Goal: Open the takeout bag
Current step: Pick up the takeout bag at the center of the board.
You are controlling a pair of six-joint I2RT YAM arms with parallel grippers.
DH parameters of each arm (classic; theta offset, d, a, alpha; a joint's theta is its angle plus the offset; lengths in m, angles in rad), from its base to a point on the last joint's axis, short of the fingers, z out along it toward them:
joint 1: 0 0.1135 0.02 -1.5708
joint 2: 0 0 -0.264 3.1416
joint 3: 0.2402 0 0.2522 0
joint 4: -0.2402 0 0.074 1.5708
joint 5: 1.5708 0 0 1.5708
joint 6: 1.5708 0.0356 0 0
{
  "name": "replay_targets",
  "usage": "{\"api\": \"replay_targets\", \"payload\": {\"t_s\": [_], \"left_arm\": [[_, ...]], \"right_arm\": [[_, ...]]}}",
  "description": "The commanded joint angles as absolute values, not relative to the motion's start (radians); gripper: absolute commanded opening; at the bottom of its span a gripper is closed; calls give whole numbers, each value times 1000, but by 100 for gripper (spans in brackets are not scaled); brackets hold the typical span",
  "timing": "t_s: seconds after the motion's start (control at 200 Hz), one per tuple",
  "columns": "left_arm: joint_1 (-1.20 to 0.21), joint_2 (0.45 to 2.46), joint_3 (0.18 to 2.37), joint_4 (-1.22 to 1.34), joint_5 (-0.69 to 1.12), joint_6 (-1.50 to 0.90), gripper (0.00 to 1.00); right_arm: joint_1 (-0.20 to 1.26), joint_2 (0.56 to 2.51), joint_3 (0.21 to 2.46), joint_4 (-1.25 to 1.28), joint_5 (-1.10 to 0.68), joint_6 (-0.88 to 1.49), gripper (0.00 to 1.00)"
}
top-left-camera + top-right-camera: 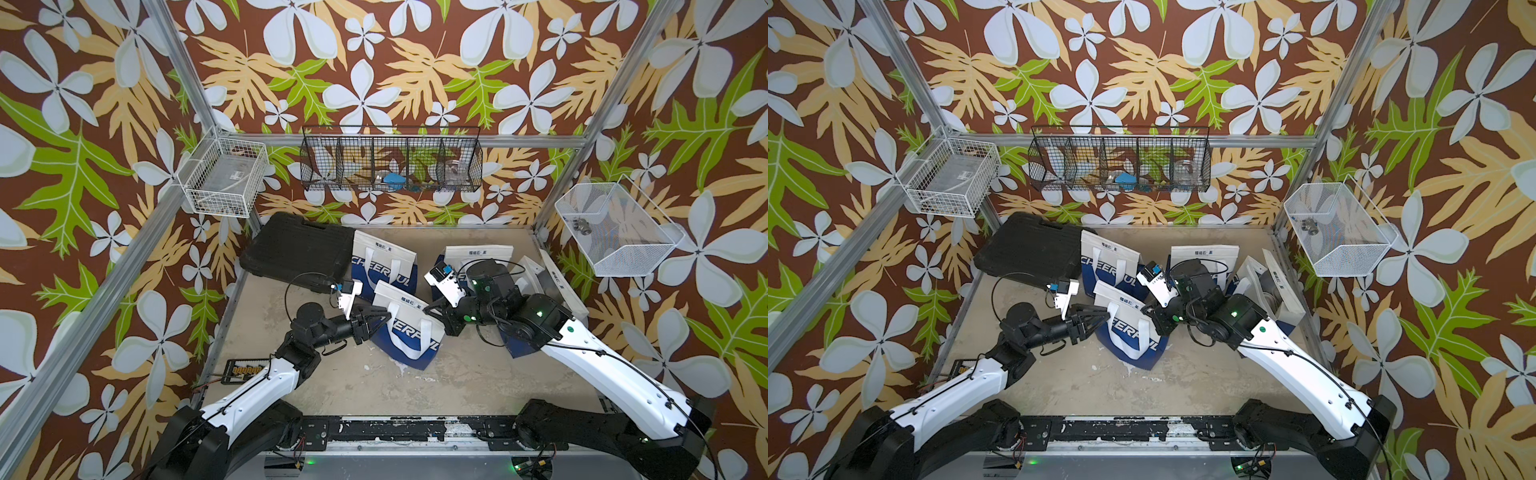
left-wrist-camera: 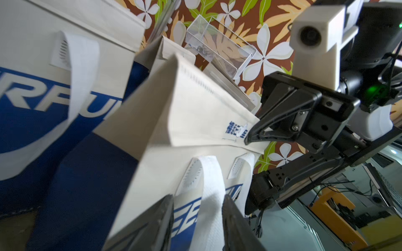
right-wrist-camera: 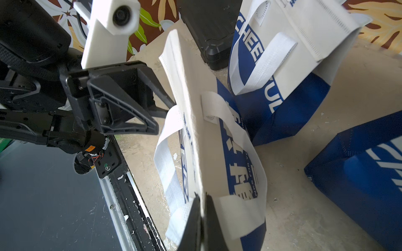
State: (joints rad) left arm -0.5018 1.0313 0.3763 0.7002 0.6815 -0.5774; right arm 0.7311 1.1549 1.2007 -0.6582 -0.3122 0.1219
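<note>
- Mid-table (image 1: 374,386): blue-and-white takeout bag (image 1: 409,332), upright, mouth pressed flat, flanked by both arms.
- At its upper corner on the robot's left: left end effector (image 1: 384,319), jaws apart, straddling a white handle (image 2: 212,195) (gap visible beside the strap in the left wrist view); strap not visibly squeezed.
- At the opposite end of the top rim: right end effector (image 3: 201,200), clamped shut on the white edge of the takeout bag.
- Further back: spare bag (image 1: 382,266) of the same print, just beside a black case (image 1: 299,249).
- Along the table's right edge: open bag (image 1: 552,282), mouth gaping.
</note>
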Motion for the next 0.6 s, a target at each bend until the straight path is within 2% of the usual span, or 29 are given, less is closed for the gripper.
{"api": "replay_targets", "payload": {"t_s": [0.0,0.105,0.185,0.255,0.335,0.405,0.49,0.596], "left_arm": [[-514,1016,320,791,564,-590,45],[-514,873,247,785,402,-581,56],[-514,754,242,687,259,-558,64],[-513,721,256,644,217,-512,73],[-512,799,317,627,318,-480,75],[-513,912,395,586,464,-440,71],[-512,975,480,455,498,-359,67],[-499,960,467,468,525,-336,69]], "right_arm": [[727,1152,1189,-655,-319,107,0],[726,1143,1177,-662,-305,112,0],[725,1133,1160,-660,-310,113,0],[726,1122,1146,-652,-325,110,0],[725,1113,1137,-640,-331,109,0],[726,1109,1137,-638,-330,109,0],[724,1103,1141,-635,-328,109,0],[722,1094,1136,-623,-339,113,0]]}}
